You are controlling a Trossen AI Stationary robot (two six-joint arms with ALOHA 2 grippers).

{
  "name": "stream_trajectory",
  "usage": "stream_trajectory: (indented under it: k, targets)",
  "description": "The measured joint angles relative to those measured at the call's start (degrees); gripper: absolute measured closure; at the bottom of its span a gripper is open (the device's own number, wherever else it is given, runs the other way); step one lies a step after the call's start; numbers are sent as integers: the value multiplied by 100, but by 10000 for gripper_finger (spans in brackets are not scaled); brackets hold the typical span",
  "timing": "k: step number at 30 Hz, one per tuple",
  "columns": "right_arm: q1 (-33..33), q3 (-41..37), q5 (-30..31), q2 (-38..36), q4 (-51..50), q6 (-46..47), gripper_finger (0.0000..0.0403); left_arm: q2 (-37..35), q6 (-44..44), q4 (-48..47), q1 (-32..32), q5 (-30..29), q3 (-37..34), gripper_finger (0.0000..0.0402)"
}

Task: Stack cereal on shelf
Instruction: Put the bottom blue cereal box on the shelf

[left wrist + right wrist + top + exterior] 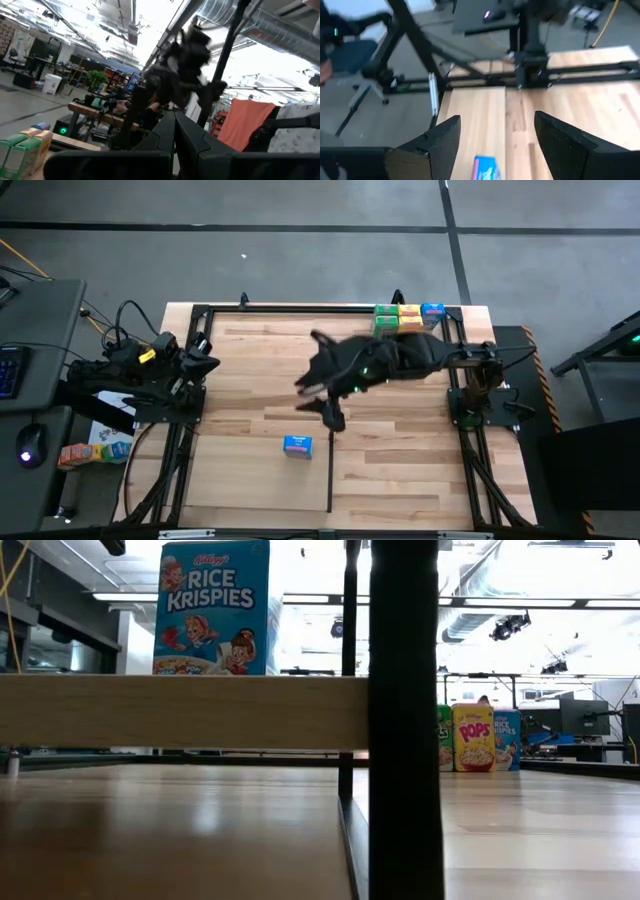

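R gripper (322, 402) over mid table, fingers spread wide, holding nothing; lone blue box (297, 445) stands on wood shelf (250, 380) just beside and below it. Green, yellow, blue boxes (404, 317) stand in row at far edge, near black frame (300, 308). L gripper (205, 363) clenched, parked at left edge. Black post (405, 720) blocks low view.

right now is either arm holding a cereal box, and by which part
Nothing is held. The right gripper hangs open over the table, its fingers apart, with the lone blue box standing free beyond them. The left gripper is shut on nothing at the table's left edge.
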Motion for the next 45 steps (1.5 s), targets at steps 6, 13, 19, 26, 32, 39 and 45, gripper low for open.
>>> stream_trajectory:
  k: [6, 13, 19, 26, 32, 39, 45]
  targets:
    - [393, -840, 110, 5, 312, 22, 158, 0, -4, 0, 0, -329, 0, 401]
    - [694, -1880, 778, 17, 1213, 939, 158, 0, -11, -4, 0, -567, 0, 402]
    - [771, -1897, 1040, 84, 907, 1336, 158, 2, -9, -22, 0, -695, 0, 401]
    - [766, -1895, 1122, 540, 677, 1024, 158, 11, 46, -159, 0, -737, -2, 402]
    - [761, -1895, 1123, 876, 685, 760, 158, 11, 75, -184, 0, -737, -2, 402]
    - [761, -1893, 1075, 1051, 685, 767, 158, 11, 141, -184, 0, -737, -2, 402]
    - [761, -1900, 1099, 1087, 629, 791, 158, 11, 143, -182, 0, -737, -2, 402]
